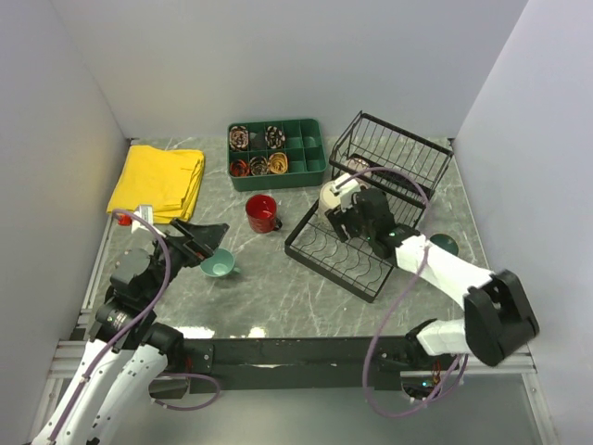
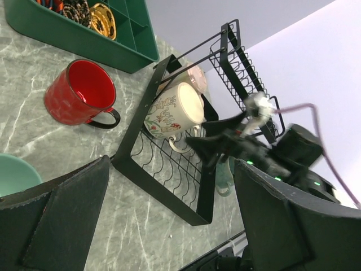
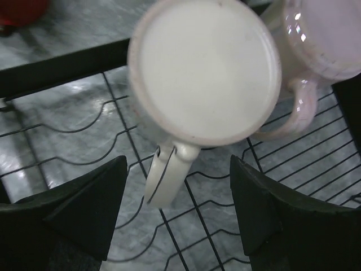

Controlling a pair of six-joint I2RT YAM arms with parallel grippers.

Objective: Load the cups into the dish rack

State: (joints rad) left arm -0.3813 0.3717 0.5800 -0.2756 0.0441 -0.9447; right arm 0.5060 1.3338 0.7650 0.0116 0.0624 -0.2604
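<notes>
Rack (image 1: 347, 264): black wire, right of centre on the desk (image 1: 278, 297), with a raised tier at the back.
- Cream mug (image 3: 206, 68) stands inverted on the slotted base at the rack's left end, flat bottom up. Its handle (image 3: 166, 175) points towards the right wrist camera.
- Pink mug (image 3: 321, 39) is just beside it, farther back in the rack. Cannot tell whether the two touch.

Right end effector (image 1: 345, 215): over the rack base, fingers (image 3: 84, 209) spread wide. The cream mug's handle lies between them with a gap on each side; nothing is gripped.

Left end effector (image 1: 206, 243): wide, nothing between the fingers (image 2: 56, 214). It hangs just beside the small teal mug (image 1: 218, 267).

On the desk, outside the rack:
- Small teal mug, upright, left of centre.
- Red mug (image 1: 262, 213), upright, between tray and rack.
- Teal mug (image 1: 443, 244), right of the rack, partly hidden by the right arm.

Tray (image 1: 310, 153): green, compartmented, at the back. Its left compartments hold coiled items, dark and orange-brown; too small to identify.

Yellow cloth (image 1: 157, 181): folded, back left.
</notes>
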